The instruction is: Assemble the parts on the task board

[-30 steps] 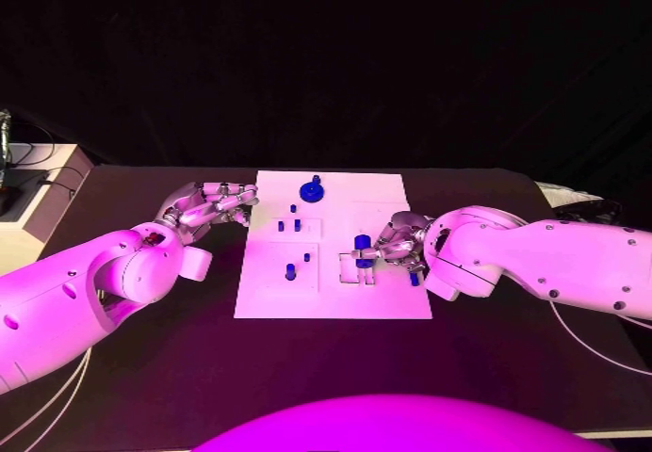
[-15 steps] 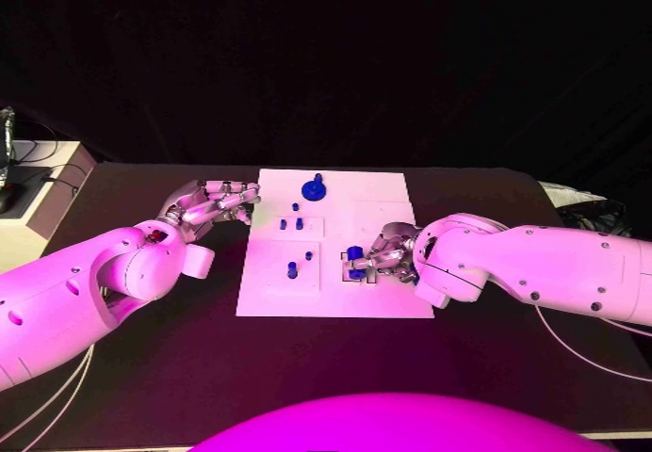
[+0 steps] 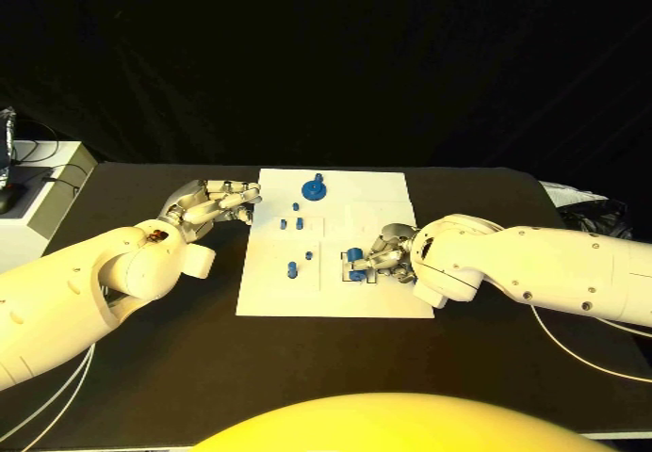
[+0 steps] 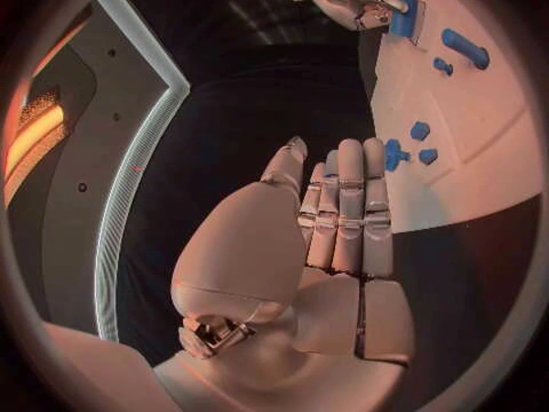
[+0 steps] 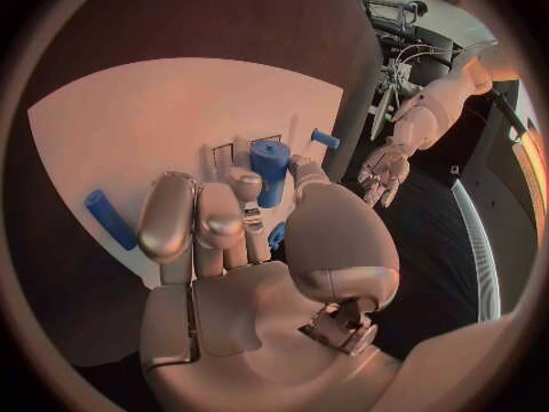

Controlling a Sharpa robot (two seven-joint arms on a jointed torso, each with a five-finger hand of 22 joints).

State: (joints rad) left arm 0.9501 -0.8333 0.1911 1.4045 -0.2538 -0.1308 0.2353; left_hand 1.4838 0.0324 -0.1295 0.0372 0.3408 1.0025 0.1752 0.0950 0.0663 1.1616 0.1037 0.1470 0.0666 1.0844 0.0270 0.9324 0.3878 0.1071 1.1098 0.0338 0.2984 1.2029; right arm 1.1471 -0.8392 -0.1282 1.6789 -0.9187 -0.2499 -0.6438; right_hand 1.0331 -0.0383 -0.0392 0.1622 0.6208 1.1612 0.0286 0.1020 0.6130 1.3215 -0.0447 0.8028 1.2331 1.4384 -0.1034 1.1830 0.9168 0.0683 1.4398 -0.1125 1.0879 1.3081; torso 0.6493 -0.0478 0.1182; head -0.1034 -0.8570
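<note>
The white task board (image 3: 333, 292) lies in the middle of the black table. My right hand (image 3: 390, 254) sits over the board's right half and pinches a short blue cylinder (image 3: 354, 256) between thumb and fingers, upright above a rectangular slot (image 3: 348, 275). The same blue cylinder (image 5: 271, 172) stands at my right hand's fingertips (image 5: 242, 185) in the right wrist view. My left hand (image 3: 211, 202) hovers beside the board's left edge with straight fingers (image 4: 343, 211), holding nothing. A blue wheel part (image 3: 313, 191) stands at the board's far end.
Small blue pegs (image 3: 289, 224) stand in the board's left half, with another peg (image 3: 291, 271) nearer me. A loose blue cylinder (image 5: 111, 218) lies on the board beside my right hand. A white box (image 3: 34, 184) stands at the table's far left.
My right hand has carried the blue cylinder a little left and nearer, lower toward the slot. The left hand has hardly moved.
</note>
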